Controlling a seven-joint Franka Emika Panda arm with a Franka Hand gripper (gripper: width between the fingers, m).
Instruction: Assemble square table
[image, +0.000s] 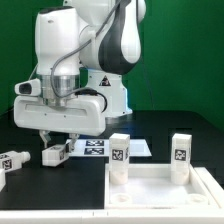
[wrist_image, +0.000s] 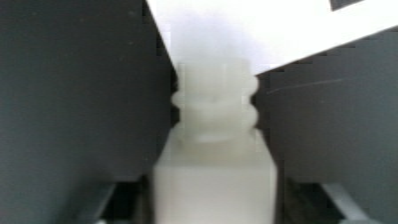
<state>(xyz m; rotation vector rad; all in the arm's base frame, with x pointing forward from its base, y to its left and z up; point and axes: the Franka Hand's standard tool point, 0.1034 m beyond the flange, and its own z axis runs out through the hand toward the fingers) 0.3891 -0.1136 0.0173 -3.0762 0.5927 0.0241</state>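
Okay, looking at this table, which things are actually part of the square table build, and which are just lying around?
Part of the job: square slab; upright leg and second upright leg at its far edge; leg under the gripper; loose leg at the exterior view's left; gripper.
Just lying about: marker board.

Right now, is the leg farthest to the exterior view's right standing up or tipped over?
Standing up. The leg rises straight from a corner of the tabletop, taller than it is wide.
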